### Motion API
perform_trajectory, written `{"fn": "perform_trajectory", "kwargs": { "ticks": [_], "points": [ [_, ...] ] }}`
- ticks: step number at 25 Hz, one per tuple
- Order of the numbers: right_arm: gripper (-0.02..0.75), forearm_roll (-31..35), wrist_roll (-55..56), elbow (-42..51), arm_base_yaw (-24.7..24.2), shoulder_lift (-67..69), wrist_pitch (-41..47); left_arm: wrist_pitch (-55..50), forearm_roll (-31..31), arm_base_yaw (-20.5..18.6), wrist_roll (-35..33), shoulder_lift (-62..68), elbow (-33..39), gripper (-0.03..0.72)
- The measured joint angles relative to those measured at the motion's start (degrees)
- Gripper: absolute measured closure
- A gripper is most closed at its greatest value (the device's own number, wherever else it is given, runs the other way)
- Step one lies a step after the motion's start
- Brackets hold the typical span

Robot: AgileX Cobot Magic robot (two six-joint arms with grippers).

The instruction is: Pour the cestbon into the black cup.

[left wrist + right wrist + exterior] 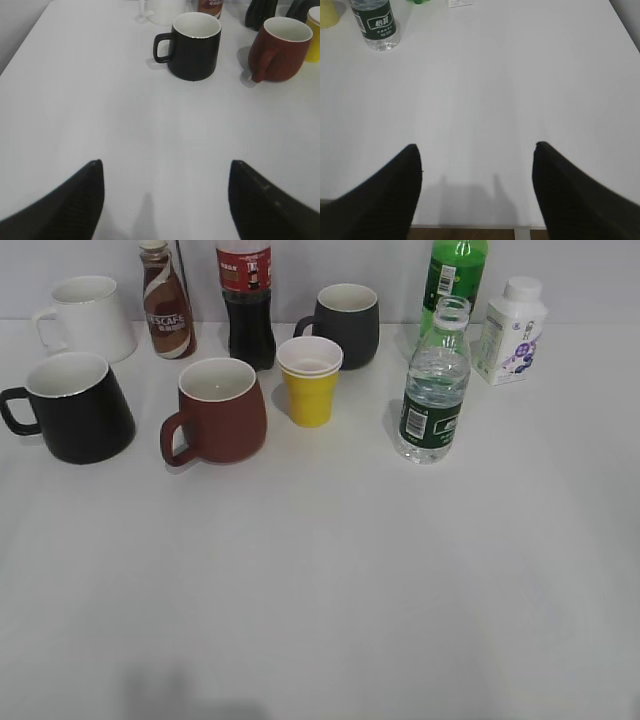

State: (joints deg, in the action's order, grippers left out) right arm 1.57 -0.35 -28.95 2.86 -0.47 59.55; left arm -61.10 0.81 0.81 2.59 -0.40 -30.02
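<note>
The cestbon [434, 385], a small clear bottle with a dark green label and no cap, stands upright at the right of the middle of the table; its lower part also shows in the right wrist view [376, 25]. The black cup [75, 406] stands at the far left, handle to the left, and shows in the left wrist view [194, 45]. My left gripper [165, 167] is open and empty over bare table, well short of the cup. My right gripper [476, 150] is open and empty near the table's front edge, far from the bottle. Neither gripper shows in the exterior view.
A brown-red mug [218, 410], a yellow paper cup [310, 380], a dark grey mug [345, 325], a white mug [88, 318], a Nescafe bottle [166, 302], a cola bottle [247, 300], a green soda bottle [455, 275] and a white milk bottle [512, 332] stand at the back.
</note>
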Motion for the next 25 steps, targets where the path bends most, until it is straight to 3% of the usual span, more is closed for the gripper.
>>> {"fn": "perform_trajectory", "kwargs": {
  "ticks": [25],
  "points": [
    [0.218,0.0,0.0,0.0,0.0,0.0,0.0,0.0,0.0,0.0,0.0,0.0,0.0,0.104]
  ]
}}
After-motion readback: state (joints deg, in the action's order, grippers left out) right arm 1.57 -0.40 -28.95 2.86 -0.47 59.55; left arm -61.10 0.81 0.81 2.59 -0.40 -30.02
